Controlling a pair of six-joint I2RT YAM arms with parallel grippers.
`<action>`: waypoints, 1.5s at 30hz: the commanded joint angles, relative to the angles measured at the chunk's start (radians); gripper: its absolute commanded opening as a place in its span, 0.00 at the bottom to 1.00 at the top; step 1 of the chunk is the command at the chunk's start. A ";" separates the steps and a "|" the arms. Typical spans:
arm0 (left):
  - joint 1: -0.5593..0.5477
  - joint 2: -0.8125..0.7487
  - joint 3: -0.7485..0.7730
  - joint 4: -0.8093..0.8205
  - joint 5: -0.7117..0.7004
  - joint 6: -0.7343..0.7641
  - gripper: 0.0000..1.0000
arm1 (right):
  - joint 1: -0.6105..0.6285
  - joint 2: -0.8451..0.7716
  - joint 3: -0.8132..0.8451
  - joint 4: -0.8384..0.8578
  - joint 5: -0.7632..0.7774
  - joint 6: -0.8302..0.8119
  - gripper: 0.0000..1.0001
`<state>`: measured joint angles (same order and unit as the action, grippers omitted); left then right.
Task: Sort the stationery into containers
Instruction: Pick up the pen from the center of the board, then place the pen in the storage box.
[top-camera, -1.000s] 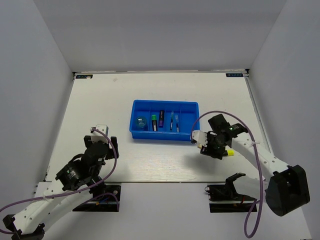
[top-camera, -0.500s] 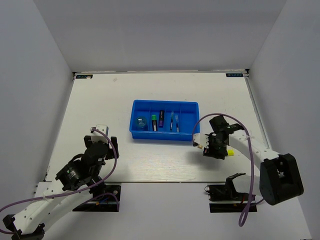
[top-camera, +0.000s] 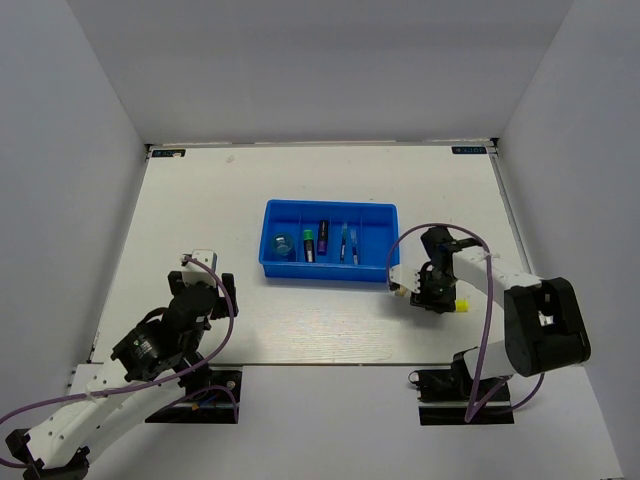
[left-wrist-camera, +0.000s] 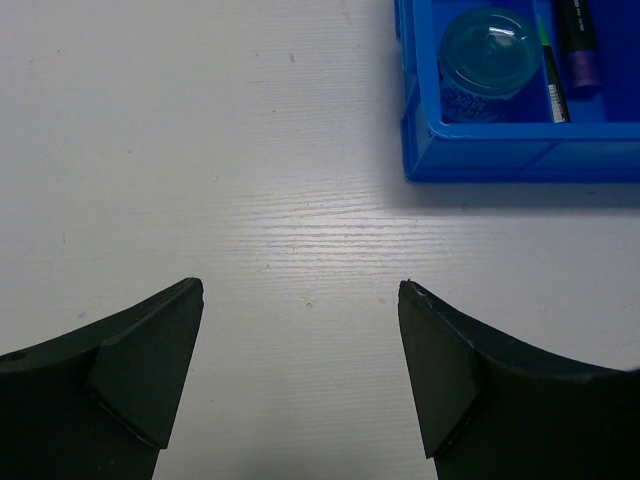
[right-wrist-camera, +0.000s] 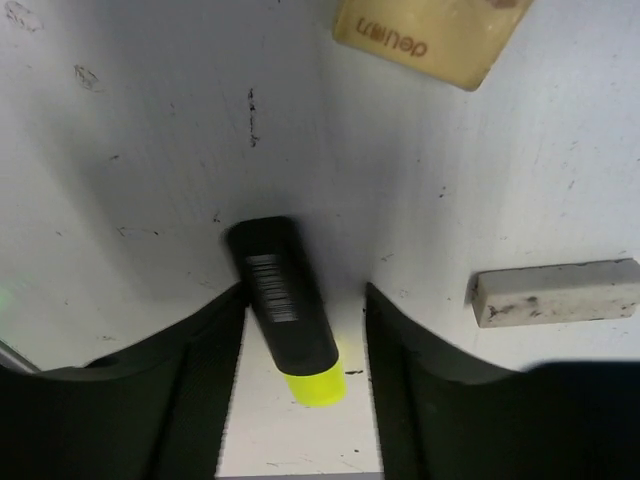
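Right claw (right-wrist-camera: 304, 292) is spread around the highlighter (right-wrist-camera: 285, 325) and not pinching yet, there's a gap on one side. Highlighter lies on the table just right of the tray's (top-camera: 330, 272) near right corner, long axis roughly left-right, yellow end right. Left claw (left-wrist-camera: 300, 300) is spread wide, empty, way off left.
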<state>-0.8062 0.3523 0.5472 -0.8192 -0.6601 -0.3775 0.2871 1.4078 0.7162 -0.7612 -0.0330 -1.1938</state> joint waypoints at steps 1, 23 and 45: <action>0.006 0.000 0.000 0.000 0.004 0.003 0.89 | -0.008 0.017 -0.017 -0.010 -0.036 -0.027 0.50; 0.004 -0.004 -0.009 0.020 0.005 0.015 0.89 | 0.110 -0.064 0.547 -0.264 -0.685 0.453 0.00; 0.004 0.056 -0.007 0.011 -0.032 0.032 0.89 | 0.297 0.612 0.950 0.599 -0.417 1.590 0.00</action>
<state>-0.8062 0.3828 0.5426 -0.8150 -0.6743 -0.3565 0.5888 2.0087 1.6562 -0.2687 -0.4896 0.3321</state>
